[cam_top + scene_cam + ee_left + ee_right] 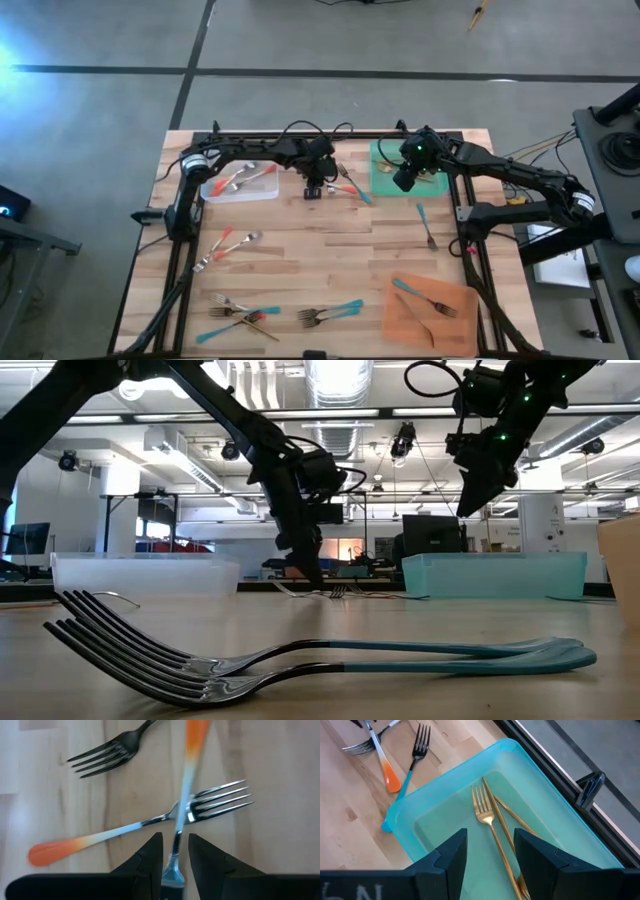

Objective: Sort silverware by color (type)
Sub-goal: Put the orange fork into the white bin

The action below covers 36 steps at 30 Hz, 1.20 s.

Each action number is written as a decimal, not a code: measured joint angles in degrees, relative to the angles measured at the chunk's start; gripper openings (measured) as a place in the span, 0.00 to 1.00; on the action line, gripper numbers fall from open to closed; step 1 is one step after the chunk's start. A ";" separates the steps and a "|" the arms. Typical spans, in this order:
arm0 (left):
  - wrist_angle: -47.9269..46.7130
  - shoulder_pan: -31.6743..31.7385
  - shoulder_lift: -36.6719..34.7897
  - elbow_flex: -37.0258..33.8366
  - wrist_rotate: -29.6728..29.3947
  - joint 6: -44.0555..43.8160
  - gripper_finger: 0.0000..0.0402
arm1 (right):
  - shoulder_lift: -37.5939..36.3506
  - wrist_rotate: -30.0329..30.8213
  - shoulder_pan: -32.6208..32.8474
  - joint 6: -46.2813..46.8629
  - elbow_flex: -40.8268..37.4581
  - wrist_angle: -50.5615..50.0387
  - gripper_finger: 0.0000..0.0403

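High view: left gripper [314, 190] at counter [330, 250] centre-rear beside the clear tray [240, 185]; right gripper [404, 180] over the green tray [385, 180]; silverware lies scattered across the counter. Left wrist view: jaws part open over an orange-handled utensil [186, 785] crossing a fork [150, 827]. Right wrist view: jaws open, empty, above three gold utensils [492, 827] in the tray.

Left pincer [175, 851] covers the lower end of the orange-handled utensil [187, 780], so fork or spoon, can't say. Gold fork [492, 827] runs off-frame in the teal tray [560, 800].
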 joint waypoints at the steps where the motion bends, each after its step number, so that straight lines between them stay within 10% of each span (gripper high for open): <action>1: -0.01 -0.01 0.00 0.00 0.57 0.00 0.19 | 0.00 0.00 0.00 0.06 0.00 0.00 0.38; 36: -0.43 2.91 1.58 -0.73 6.72 10.30 0.19 | 0.00 0.00 0.02 -0.07 0.00 1.53 0.38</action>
